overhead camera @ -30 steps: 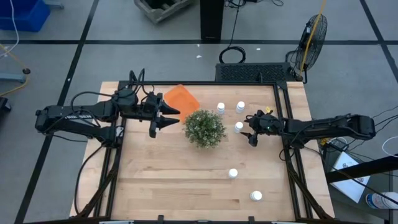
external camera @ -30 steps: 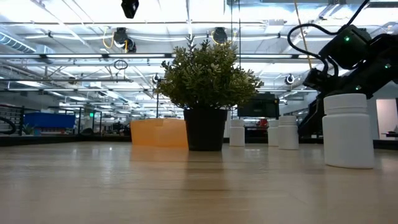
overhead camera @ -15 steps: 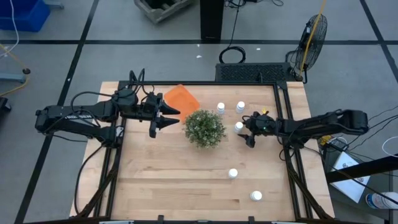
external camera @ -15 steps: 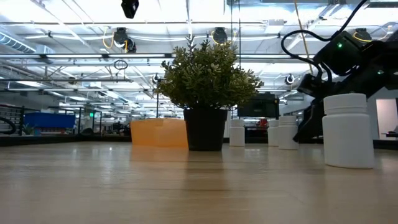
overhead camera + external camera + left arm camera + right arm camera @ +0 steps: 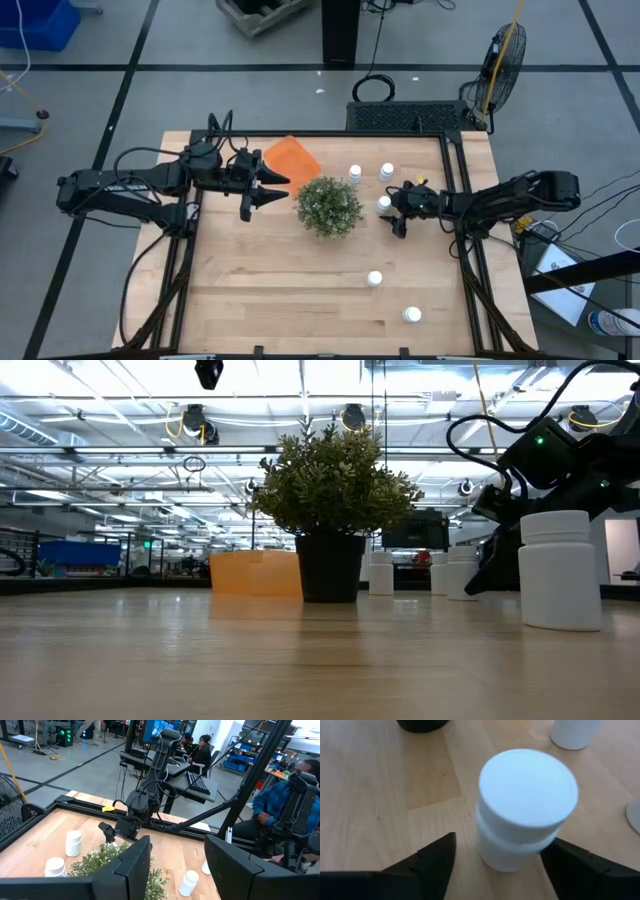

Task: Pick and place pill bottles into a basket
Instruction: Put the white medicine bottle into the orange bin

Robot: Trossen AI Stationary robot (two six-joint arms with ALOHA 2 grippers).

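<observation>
Several white pill bottles stand upright on the wooden table: two point(image 5: 355, 173) point(image 5: 387, 171) at the far side, one point(image 5: 383, 204) just right of the green plant point(image 5: 329, 206), and two point(image 5: 375, 279) point(image 5: 411, 315) nearer the front. The orange basket point(image 5: 292, 157) lies at the far side, left of the plant. My right gripper point(image 5: 497, 857) is open and slants down at the bottle beside the plant point(image 5: 525, 805), one finger on each side of it. My left gripper point(image 5: 268, 187) hovers open above the table, left of the plant. My right gripper comes at the bottle from the table's right, slanting down. One finger point(image 5: 570, 857) stands right at the bottle's body point(image 5: 530, 855) below the cap; whether it touches, I cannot tell. The other finger point(image 5: 437, 855) stands clear of it. The bottle stands upright on the table.
The potted plant stands in the table's middle, between the right gripper and the basket. A black frame point(image 5: 455, 200) edges the table. Bare wood point(image 5: 270, 290) lies at the front left. People sit at desks beyond the table in the left wrist view.
My right gripper has moved down and toward the plant, its fingers coming around the bottle next to the plant. The bottle has stayed where it was.
</observation>
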